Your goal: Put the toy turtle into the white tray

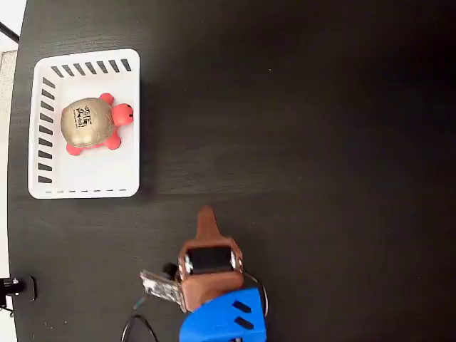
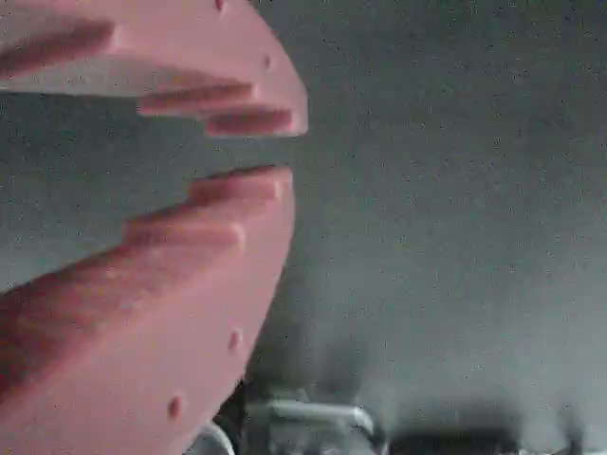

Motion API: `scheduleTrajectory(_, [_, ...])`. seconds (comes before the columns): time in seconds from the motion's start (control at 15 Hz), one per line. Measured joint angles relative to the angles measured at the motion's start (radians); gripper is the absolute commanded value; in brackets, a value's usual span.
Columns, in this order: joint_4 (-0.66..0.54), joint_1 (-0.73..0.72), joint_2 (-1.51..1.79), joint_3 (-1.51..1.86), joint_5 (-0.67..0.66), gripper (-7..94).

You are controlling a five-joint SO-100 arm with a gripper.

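Observation:
The toy turtle (image 1: 89, 122), tan-gold shell with a black mark and red-pink head and legs, lies inside the white tray (image 1: 100, 174) at the upper left of the fixed view, head toward the tray's right wall. My brown gripper (image 1: 206, 215) is well below and to the right of the tray, pointing up the picture, apart from both. In the wrist view the gripper (image 2: 296, 152) shows its two pink-brown fingers apart with a clear gap between them and nothing held. Turtle and tray are out of the wrist view.
The arm's blue base (image 1: 224, 320) sits at the bottom edge with a small circuit board (image 1: 158, 286) and cable (image 1: 139, 326) to its left. The dark table's left edge (image 1: 13, 214) runs just beside the tray. A black clamp (image 1: 16, 286) sits on that edge.

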Motion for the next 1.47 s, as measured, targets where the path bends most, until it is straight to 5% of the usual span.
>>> scheduleTrajectory(0.33, [0.135,0.000,0.149,0.109,0.015,0])
scheduleTrajectory(1.47, [0.133,0.020,0.158,0.156,0.031,0])
